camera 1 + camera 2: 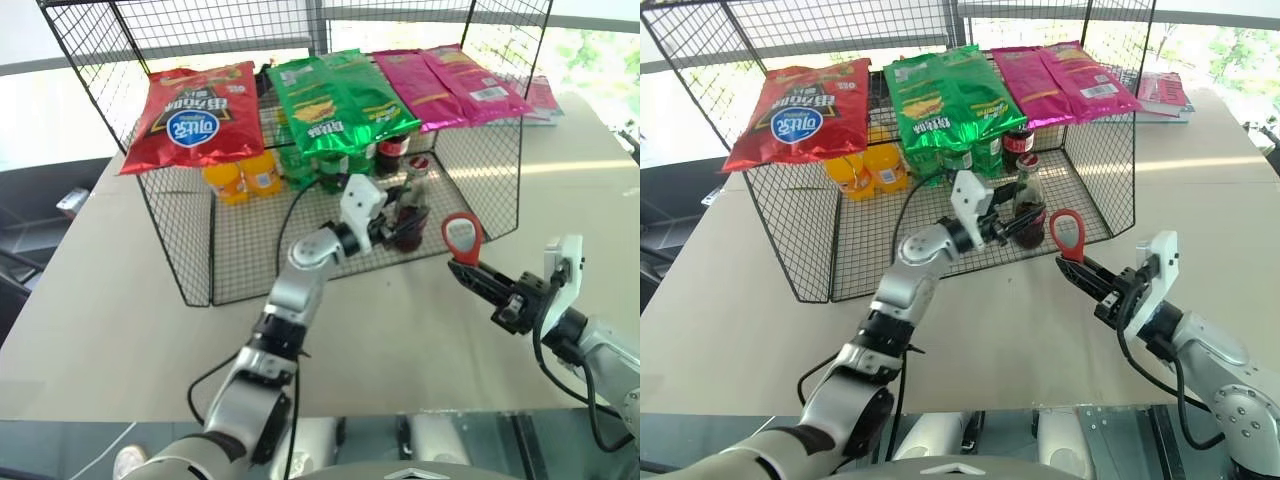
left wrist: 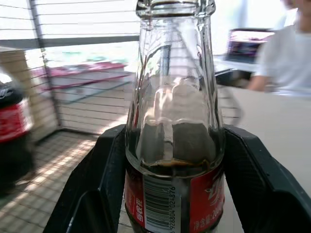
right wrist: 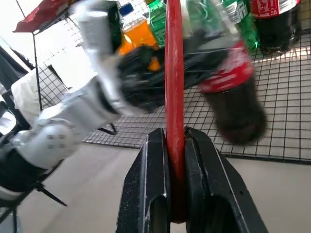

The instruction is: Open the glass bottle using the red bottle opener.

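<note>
The glass bottle [image 1: 411, 213], clear with dark liquid and a red label, stands upright at the front opening of the wire rack [image 1: 190, 250]. My left gripper [image 1: 398, 228] is shut on its lower body; in the left wrist view the black fingers [image 2: 97, 184] press both sides of the bottle [image 2: 172, 126]. To the right, over the tabletop, my right gripper [image 1: 478, 276] is shut on the handle of the red bottle opener [image 1: 462, 237]. Its ring head points up, close beside the bottle. In the right wrist view the opener [image 3: 174, 73] stands edge-on between the fingers.
Red [image 1: 195, 112], green [image 1: 335, 100] and pink [image 1: 450, 85] snack bags lie on the rack's top. Inside stand orange drink bottles [image 1: 245, 178], green bottles [image 1: 330, 168] and a dark cola bottle [image 1: 392, 152]. Books [image 1: 540, 100] lie at the back right. A person [image 2: 286, 53] sits beyond the table.
</note>
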